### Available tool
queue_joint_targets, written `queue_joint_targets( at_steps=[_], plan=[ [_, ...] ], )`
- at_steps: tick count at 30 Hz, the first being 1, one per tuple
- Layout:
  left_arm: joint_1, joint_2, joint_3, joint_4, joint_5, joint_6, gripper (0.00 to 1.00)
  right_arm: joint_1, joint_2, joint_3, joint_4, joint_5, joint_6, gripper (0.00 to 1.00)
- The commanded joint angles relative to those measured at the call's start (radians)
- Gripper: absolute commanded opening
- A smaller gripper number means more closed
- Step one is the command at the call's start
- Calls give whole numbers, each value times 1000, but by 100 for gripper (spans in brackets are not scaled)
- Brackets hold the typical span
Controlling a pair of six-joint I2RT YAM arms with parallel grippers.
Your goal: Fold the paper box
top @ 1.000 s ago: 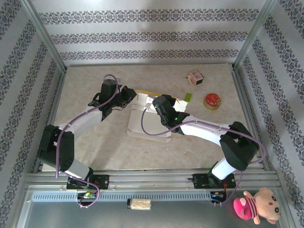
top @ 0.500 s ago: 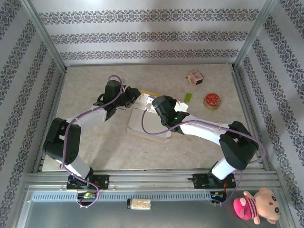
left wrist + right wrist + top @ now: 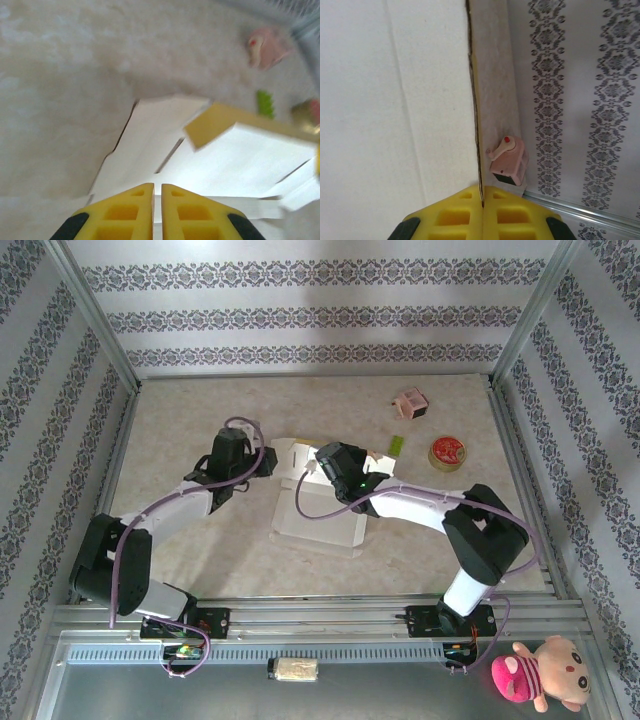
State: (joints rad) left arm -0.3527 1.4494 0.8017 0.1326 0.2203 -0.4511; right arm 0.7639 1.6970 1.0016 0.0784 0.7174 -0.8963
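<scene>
Middle of the table (image 3: 190, 420), white side up: the paper box (image 3: 315, 515). Right gripper (image 3: 481, 192) clamped on its raised flap's edge; left gripper (image 3: 156, 189) nearly together by the left flap, grip impossible to tell. Best hinged slowly along the crease, bracing the base.

Bright overhead light, soft shadows. Past the left gripper (image 3: 157, 210) the paper box (image 3: 235, 160) blurs; past the right gripper (image 3: 482, 212) it's sharp.

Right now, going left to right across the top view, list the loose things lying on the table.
paper box → small pink box-like item → red round disc. The green piece is left out, since it overlaps the pink item's span.
</scene>
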Motion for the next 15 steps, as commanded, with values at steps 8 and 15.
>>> queue_joint_targets(
  at_steps=[8,15],
  plan=[
    [-12,167,-11,39,135,119,11,15,94,-33,253,114,-165,0],
    [-12,226,-54,70,217,66,13,23,36,-61,345,134,-259,0]
  ],
)
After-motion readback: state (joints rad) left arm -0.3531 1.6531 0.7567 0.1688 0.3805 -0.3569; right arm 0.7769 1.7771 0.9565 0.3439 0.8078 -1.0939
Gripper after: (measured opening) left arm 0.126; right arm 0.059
